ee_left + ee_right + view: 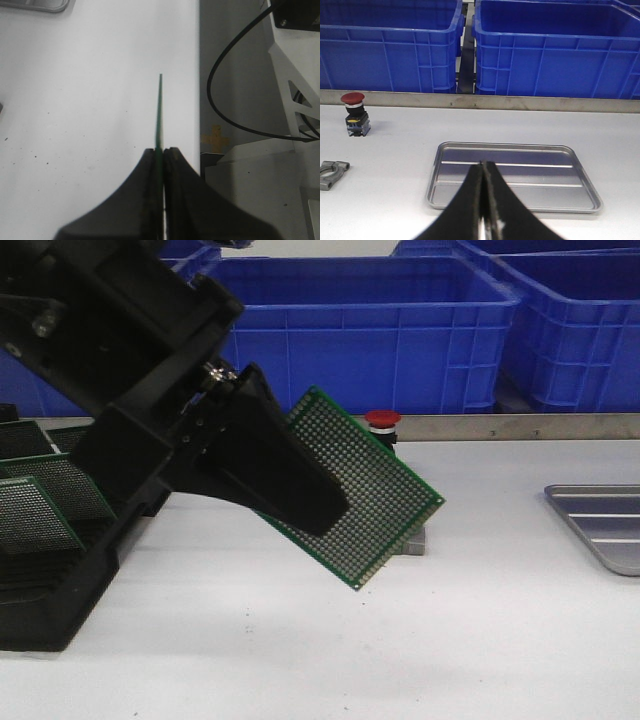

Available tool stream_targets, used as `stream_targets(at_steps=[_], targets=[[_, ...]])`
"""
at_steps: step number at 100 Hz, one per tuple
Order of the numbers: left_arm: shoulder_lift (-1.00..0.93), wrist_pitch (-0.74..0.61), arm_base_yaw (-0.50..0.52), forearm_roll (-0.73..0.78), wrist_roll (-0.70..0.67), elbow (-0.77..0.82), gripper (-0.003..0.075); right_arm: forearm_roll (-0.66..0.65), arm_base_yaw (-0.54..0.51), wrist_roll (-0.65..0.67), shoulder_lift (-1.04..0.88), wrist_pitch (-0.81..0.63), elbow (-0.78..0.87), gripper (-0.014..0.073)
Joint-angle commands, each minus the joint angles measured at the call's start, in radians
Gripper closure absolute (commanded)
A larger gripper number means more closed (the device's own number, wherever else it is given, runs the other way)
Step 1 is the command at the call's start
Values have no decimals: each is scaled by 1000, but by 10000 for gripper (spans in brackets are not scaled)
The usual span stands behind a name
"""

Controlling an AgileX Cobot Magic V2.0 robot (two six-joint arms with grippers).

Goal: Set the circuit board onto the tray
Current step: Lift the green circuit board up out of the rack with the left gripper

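A: How is the board (385,495) held?

B: It is clamped edge-on between the closed fingers of the left gripper (162,155), tilted and lifted clear of the table (300,660).

A: And relative to the tray (512,175)?

B: The board is kept well apart from it, toward the rack (45,540). The right gripper (484,170) is seen pressed shut on nothing, hanging before the tray.

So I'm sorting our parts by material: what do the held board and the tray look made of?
The circuit board looks like green laminate, probably fibreglass: matte, thin and stiff, with a grid of tiny plated holes and gold-coloured edge dots. The tray looks like bare metal, steel or aluminium: grey satin sheen, soft reflections, a rolled rim and pressed ribs.
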Motion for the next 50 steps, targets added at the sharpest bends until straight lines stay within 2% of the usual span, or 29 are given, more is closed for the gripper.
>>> stream_targets(at_steps=[1,20,35,43,50], targets=[[-28,4,-10,-58,-2,-30,737,-11,-4,-2,-11,-25,-42,653],[-28,4,-10,-58,-2,-30,737,0,-4,-2,83,197,-220,653],[-28,4,-10,-58,-2,-30,737,118,-3,-3,223,471,-404,653],[-28,4,-10,-58,-2,-30,737,180,-3,-21,311,567,-477,653],[-28,4,-10,-58,-2,-30,737,248,-3,-88,385,616,-526,653]])
